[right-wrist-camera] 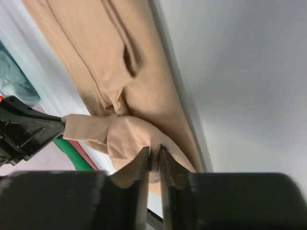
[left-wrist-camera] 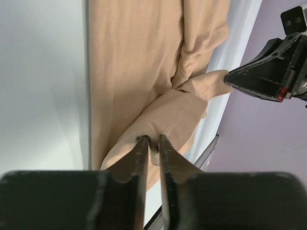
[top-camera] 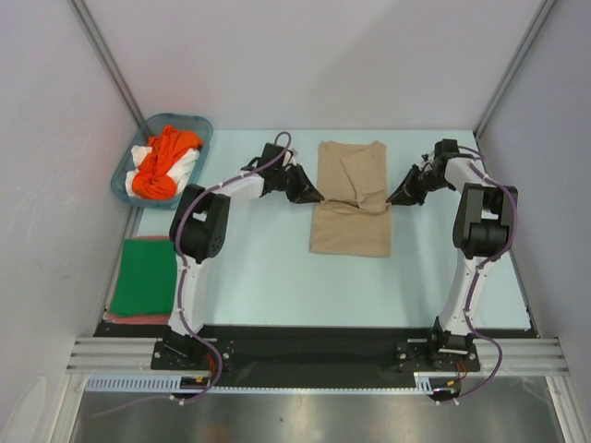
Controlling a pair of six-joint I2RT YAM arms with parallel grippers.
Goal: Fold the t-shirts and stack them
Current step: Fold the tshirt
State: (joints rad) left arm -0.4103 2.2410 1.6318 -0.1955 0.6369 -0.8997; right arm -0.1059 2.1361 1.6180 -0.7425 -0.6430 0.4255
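Pale surface [top-camera: 268,268] carries the tan-beige t-shirt [top-camera: 351,175] at centre, partly folded, with a raised crease across its middle. A folded dark green t-shirt [top-camera: 146,269] lies at the near left edge. The teal basket [top-camera: 205,129], far left, holds the orange t-shirt [top-camera: 164,161] and white t-shirt [top-camera: 141,155]. The left end effector [left-wrist-camera: 152,142] and right end effector [right-wrist-camera: 154,152] each pinch tan cloth at opposite side edges.
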